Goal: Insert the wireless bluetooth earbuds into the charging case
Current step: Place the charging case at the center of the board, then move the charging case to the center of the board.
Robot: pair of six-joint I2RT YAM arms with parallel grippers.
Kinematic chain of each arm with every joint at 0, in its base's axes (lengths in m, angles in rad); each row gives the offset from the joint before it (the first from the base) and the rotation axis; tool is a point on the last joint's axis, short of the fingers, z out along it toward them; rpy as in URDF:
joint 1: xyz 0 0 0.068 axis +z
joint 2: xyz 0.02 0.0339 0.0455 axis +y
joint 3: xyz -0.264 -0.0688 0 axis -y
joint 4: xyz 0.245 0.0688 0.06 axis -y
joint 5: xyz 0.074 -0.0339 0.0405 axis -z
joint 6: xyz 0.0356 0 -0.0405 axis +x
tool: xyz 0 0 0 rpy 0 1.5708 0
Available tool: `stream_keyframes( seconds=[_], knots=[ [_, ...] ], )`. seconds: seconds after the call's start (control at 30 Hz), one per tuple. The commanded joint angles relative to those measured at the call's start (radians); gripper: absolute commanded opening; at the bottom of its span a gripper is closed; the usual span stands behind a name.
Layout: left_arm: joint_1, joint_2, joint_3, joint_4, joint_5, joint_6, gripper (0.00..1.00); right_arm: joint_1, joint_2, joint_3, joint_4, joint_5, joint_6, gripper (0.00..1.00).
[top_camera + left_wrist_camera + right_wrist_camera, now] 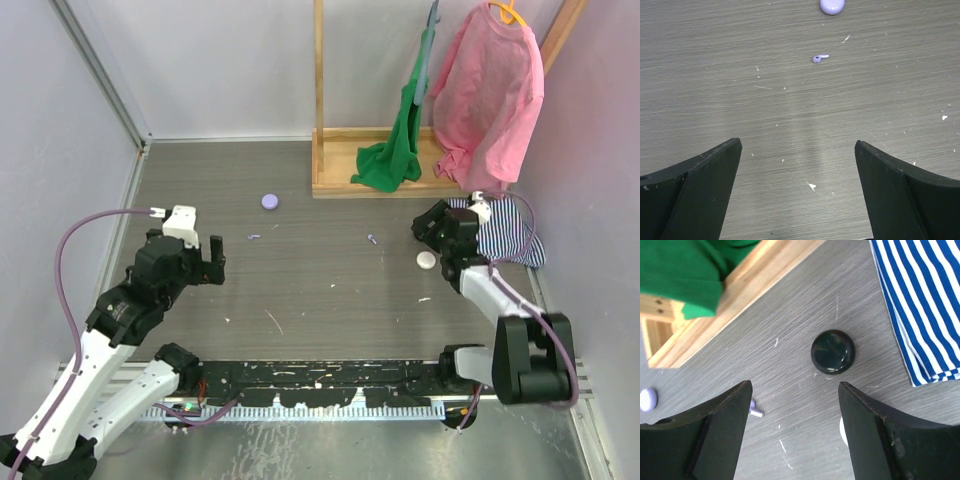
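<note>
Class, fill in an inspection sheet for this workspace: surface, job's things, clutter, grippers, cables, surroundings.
Surface: grey wood-grain table, flecked with white specks.
Job's things: left lilac earbud and middle lilac earbud lie loose; lilac case, black case and white puck sit apart.
Clutter: striped cloth at the right edge.
Grippers: left gripper and right gripper open, empty.
Cables: purple cable loops off the left arm.
Surroundings: wooden rack, green cloth, pink shirt.
</note>
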Motion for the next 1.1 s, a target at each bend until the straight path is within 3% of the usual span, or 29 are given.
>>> stream_keyframes(
  seconds=[0.0, 0.13, 0.2, 0.23, 0.4, 0.57, 0.7, 0.97, 1.07],
  knots=[
    [0.01, -0.034, 0.015, 0.049, 0.075, -0.006, 0.98, -0.003, -0.159, -0.063, 0.012, -0.095, -0.12, 0.77],
    [0.023, -0.037, 0.031, 0.043, 0.137, -0.014, 0.98, -0.003, -0.296, -0.138, 0.051, -0.216, -0.139, 0.82],
    [0.027, -0.02, 0.045, 0.036, 0.167, -0.037, 0.98, -0.003, -0.359, -0.18, 0.086, -0.282, -0.137, 0.98],
    [0.027, -0.006, 0.052, 0.03, 0.183, -0.051, 0.98, -0.003, -0.388, -0.199, 0.107, -0.305, -0.139, 1.0],
    [0.028, 0.089, 0.062, 0.046, 0.252, -0.149, 0.98, -0.003, -0.485, -0.296, 0.241, -0.368, -0.153, 1.0],
    [0.027, 0.22, 0.023, 0.186, 0.219, -0.234, 0.99, -0.002, -0.482, -0.347, 0.361, -0.434, -0.132, 1.0],
    [0.028, 0.415, 0.092, 0.226, 0.165, -0.215, 0.99, 0.023, -0.47, -0.431, 0.521, -0.446, -0.088, 1.0],
    [0.032, 0.732, 0.239, 0.398, 0.057, -0.124, 1.0, 0.122, -0.459, -0.423, 0.516, -0.419, -0.148, 1.0],
    [0.057, 0.855, 0.303, 0.433, 0.087, -0.091, 0.99, 0.153, -0.462, -0.427, 0.529, -0.412, -0.167, 0.99]
  ],
)
